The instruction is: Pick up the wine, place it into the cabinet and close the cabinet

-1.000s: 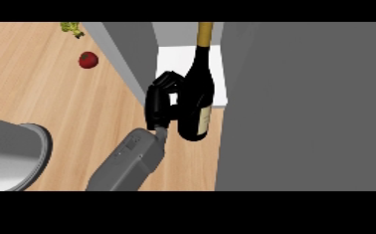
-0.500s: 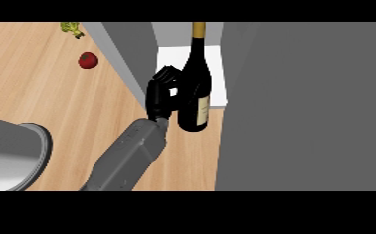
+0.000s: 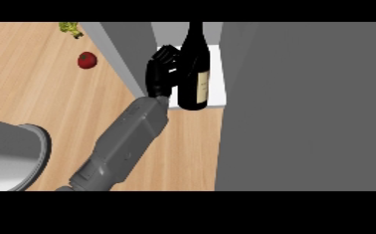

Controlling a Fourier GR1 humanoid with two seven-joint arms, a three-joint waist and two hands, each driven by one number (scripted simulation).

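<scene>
hand: my left hand [image 3: 163, 71] is curled round the wine bottle [image 3: 195, 73] at its body, from the left.
bottle: upright in my hand, at the front edge of the white cabinet shelf [image 3: 217, 73], between the grey walls.
handling: i judge it heavy, rigid, smooth glass, breakable and top-heavy.
hold: best low on the wide body, not the neck.
door: cabinet door [image 3: 301, 103] open at right.
</scene>
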